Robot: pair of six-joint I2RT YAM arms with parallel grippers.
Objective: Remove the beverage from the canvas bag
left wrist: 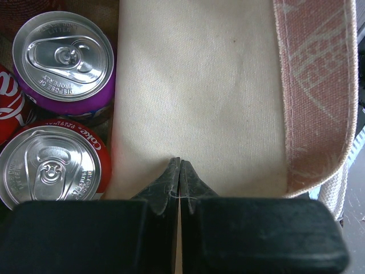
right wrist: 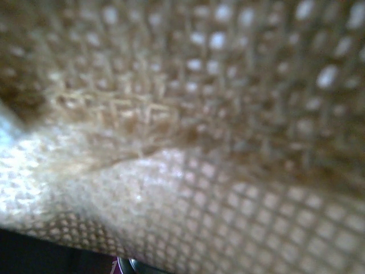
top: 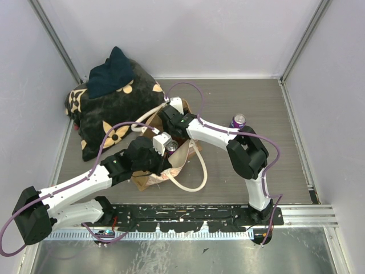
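Note:
The canvas bag [top: 149, 179] stands at mid-table, tan-brown with cream looped handles [top: 191, 185]. My left gripper [top: 161, 157] is at its near rim. In the left wrist view the gripper [left wrist: 180, 162] is shut on the bag's cream inner wall [left wrist: 199, 85]. Inside the bag, to the left, stand a purple can [left wrist: 63, 57] and a red Coke can [left wrist: 48, 165]; part of another red can [left wrist: 8, 108] shows. One can top [top: 171, 147] shows from above. My right gripper [top: 170, 127] is down inside the bag. Blurred bag weave [right wrist: 199, 114] hides its fingers.
A black cushion with tan flower marks [top: 114, 114] lies at the back left with a dark blue cloth [top: 111, 74] on it. Another purple can [top: 238, 121] stands on the table right of the bag. Grey walls close the sides and back.

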